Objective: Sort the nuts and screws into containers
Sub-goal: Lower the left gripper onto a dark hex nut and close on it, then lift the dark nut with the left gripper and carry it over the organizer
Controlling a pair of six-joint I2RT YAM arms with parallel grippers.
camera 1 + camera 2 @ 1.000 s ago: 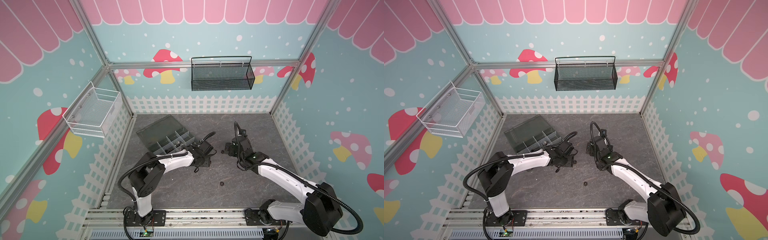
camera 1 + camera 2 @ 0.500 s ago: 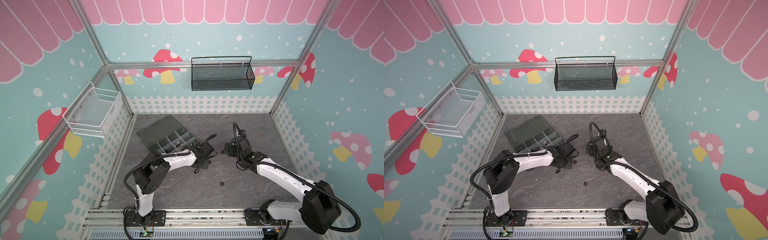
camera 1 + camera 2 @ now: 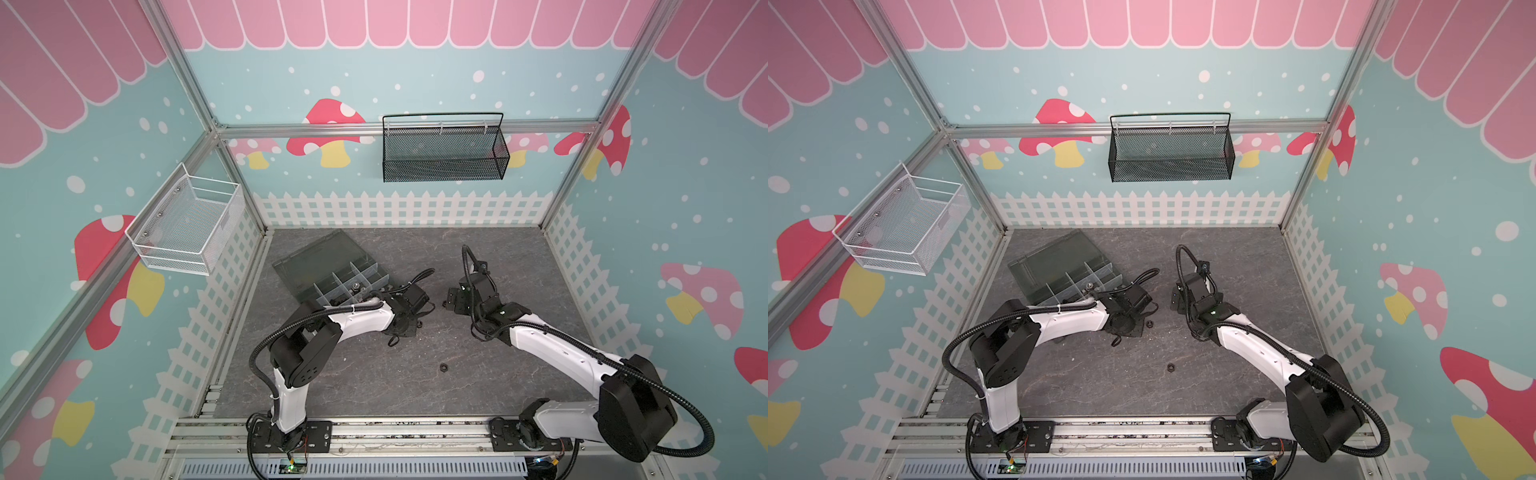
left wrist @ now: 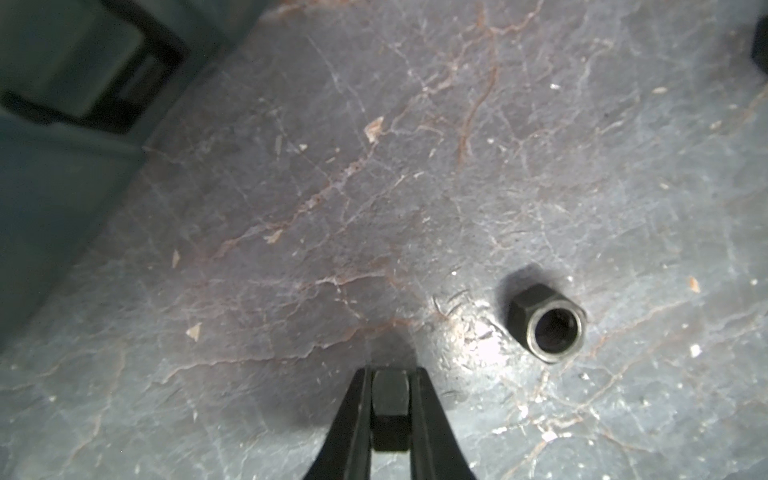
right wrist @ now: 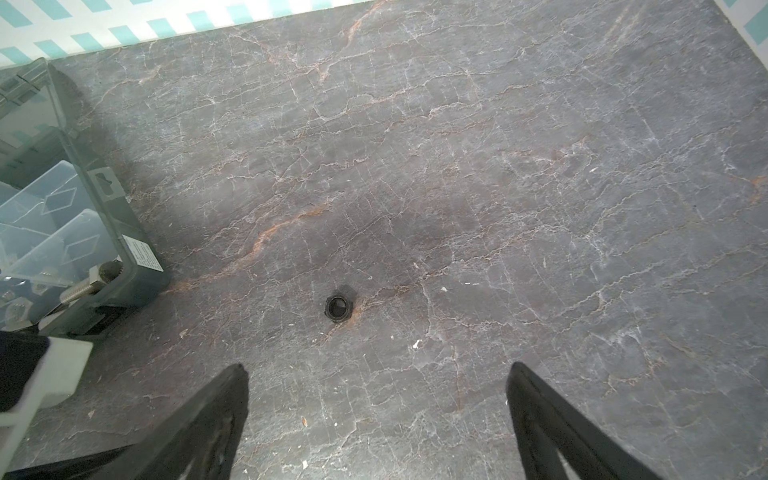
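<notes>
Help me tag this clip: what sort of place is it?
Probably a staged robot test cell, not a workshop: an aluminium frame with cartoon mushroom wall panels, and two robot arms bolted to a front rail.

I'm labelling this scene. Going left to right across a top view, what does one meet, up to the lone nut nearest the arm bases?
white wire basket → organizer box → left gripper, shut on a black nut → lone nut. The black mesh basket and right gripper overlap these sideways, so both are left out.
</notes>
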